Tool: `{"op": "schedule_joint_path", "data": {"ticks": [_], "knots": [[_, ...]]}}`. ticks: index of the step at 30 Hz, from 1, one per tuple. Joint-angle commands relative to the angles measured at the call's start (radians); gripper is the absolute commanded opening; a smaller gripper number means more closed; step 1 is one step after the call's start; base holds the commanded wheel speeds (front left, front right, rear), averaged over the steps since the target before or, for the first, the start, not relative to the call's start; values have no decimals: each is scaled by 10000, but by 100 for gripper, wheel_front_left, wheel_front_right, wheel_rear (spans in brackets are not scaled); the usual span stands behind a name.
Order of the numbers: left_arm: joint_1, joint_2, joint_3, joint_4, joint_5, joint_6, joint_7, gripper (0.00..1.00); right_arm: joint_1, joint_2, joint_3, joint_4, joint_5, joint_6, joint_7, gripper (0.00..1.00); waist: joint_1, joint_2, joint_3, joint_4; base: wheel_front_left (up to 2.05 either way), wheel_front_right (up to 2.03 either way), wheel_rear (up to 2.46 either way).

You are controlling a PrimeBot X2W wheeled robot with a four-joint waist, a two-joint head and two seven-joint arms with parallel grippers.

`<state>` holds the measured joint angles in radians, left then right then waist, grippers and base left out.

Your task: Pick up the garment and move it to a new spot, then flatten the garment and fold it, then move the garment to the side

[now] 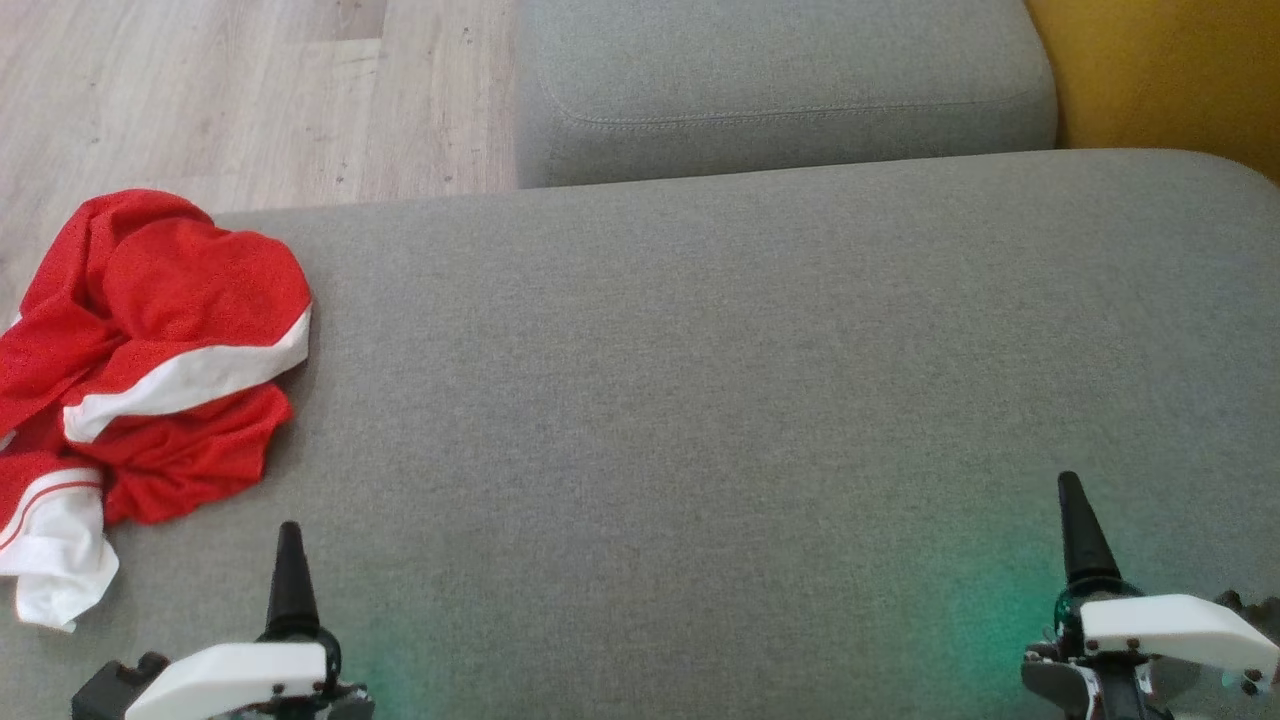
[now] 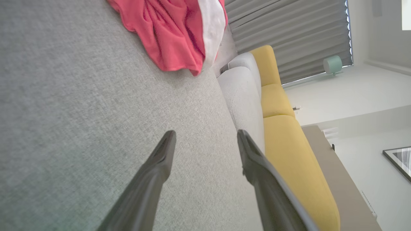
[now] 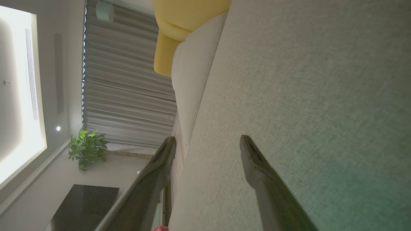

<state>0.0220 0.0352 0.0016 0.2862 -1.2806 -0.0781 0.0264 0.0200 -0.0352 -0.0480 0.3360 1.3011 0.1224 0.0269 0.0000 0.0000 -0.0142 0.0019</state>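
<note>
Head view: crumpled red-and-white garment (image 1: pixel 150 340) at the grey sofa cushion's (image 1: pixel 700 400) left edge; left end effector (image 2: pixel 205 136) and right end effector (image 3: pixel 208 141) spread, empty.

The left hand (image 1: pixel 290 540) and right hand (image 1: pixel 1072 490) have tapered black fingers (image 2: pixel 154 173) and white screw-studded shells (image 1: pixel 1170 620).

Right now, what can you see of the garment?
The garment is red with broad white bands; the cloth looks like light sports mesh. It lies crumpled in a loose heap at the left end of the grey cushion, with nothing else seen touching it. The head view's edge cuts off its left side.
</note>
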Motion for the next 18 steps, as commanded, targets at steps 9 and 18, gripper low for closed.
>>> {"op": "schedule_joint_path", "data": {"ticks": [9, 18], "knots": [[-277, 78, -204, -665, 1489, 246, -350, 100, -417, -71, 373, -533, -1499, 27, -339, 100, 0, 0, -50, 5, 0, 0, 0], [-277, 95, -486, -887, 2769, 487, -613, 100, -455, -79, 626, -677, -2839, 33, -605, 100, 0, 0, -76, 25, 0, 0, 0]]}}
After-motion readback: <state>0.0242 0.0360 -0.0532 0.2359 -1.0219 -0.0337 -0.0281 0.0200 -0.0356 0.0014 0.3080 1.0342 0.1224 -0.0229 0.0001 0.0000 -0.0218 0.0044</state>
